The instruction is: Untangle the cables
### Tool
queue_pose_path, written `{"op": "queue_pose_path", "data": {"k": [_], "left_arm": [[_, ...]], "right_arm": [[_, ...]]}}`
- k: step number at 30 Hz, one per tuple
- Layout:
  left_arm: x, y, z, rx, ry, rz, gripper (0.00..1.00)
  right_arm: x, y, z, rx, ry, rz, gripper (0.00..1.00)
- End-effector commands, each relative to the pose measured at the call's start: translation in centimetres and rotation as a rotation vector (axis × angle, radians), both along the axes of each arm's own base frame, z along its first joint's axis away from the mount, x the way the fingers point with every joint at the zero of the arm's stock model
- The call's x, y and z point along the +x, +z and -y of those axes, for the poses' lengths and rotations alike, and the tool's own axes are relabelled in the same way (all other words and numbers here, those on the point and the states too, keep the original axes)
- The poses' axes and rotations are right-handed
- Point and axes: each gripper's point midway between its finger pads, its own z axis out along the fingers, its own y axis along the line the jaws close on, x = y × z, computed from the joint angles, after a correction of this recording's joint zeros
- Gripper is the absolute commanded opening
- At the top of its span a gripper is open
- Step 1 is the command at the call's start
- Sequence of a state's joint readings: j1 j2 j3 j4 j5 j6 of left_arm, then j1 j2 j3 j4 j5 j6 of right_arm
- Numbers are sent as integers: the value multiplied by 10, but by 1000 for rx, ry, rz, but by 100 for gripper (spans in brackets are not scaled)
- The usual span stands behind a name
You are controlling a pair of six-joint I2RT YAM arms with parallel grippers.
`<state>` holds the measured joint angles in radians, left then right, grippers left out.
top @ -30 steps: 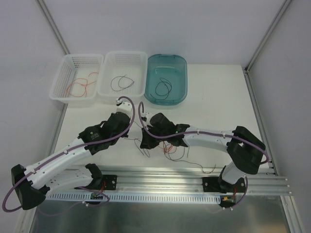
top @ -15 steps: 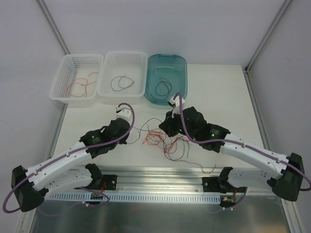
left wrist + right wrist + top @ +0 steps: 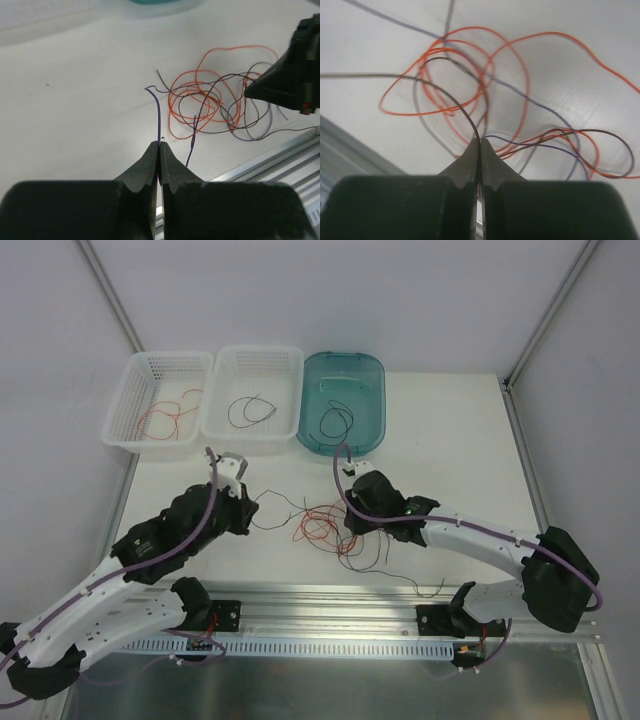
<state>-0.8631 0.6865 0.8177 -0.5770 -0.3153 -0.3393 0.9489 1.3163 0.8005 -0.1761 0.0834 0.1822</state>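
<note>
Black tips of the left fingers (image 3: 154, 152) are pressed flat together on a single dark strand (image 3: 158, 112), which rises out of the pinch, hooks over, and then heads right. The right fingers (image 3: 474, 150) are clenched too, gripping a dark wire (image 3: 462, 107) just where it arcs out of the heap; we cannot tell whether it is the same strand. Between the two pinches lies the knot of cables (image 3: 322, 528). Its red-orange loops are laid over and through black ones, and it rests on the white tabletop (image 3: 450, 450) with a few loose black tails trailing toward the near right, close to the metal rail (image 3: 330, 600). From above, we judge the knot to sit to the right of the left fingers, apart from them and joined only by the thin strand. The right fingers hang at its right edge, almost over it, so the right arm is the nearer. The strand runs roughly left to right, so we think the coming move turns on drawing the two pinches apart along that line. That pull could tighten a loop rather than free it. Along the far edge stand two white baskets (image 3: 255, 350) and a teal tub (image 3: 343, 356), each holding a wire of its own.
</note>
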Motion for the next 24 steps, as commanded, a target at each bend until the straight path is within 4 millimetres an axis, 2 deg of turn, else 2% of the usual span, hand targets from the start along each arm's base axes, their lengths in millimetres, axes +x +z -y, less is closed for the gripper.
{"op": "queue_pose_path", "data": {"k": [1, 4, 5, 7, 9, 12, 14, 15, 16, 18, 19, 20, 21, 24], "left_arm": [[-9, 55, -10, -131, -15, 127, 0], [-17, 81, -28, -194, 16, 208, 0], [-20, 89, -35, -215, 27, 234, 0], [-20, 92, -46, -207, 63, 252, 0], [-20, 90, -49, -197, 72, 250, 0], [-15, 84, -45, -172, 82, 228, 0], [-7, 77, -41, -132, 101, 205, 0], [-5, 78, -40, -125, 107, 201, 0], [-3, 79, -39, -117, 113, 201, 0], [4, 81, -37, -88, 129, 197, 0], [7, 81, -36, -71, 132, 196, 0], [9, 83, -35, -69, 137, 199, 0], [10, 85, -35, -67, 138, 205, 0], [13, 86, -35, -53, 144, 214, 0]], "right_arm": [[14, -21, 31, -30, -145, -72, 1], [23, -32, 54, -30, -232, -106, 1], [19, -39, 61, -40, -240, -119, 1], [23, -36, 68, -33, -261, -106, 1], [22, -28, 67, -17, -232, -86, 1], [13, -8, 39, 81, -104, -86, 1], [-2, 3, 16, 104, 7, -73, 3], [-14, 16, -4, 113, 98, -44, 4], [-20, 16, -13, 103, 144, -46, 6], [-46, 20, -37, 118, 273, -84, 17], [-51, 28, -47, 134, 320, -83, 22], [-58, 21, -53, 125, 355, -114, 30], [-63, 20, -56, 117, 372, -116, 34], [-59, 16, -50, 74, 350, -102, 41]]}}
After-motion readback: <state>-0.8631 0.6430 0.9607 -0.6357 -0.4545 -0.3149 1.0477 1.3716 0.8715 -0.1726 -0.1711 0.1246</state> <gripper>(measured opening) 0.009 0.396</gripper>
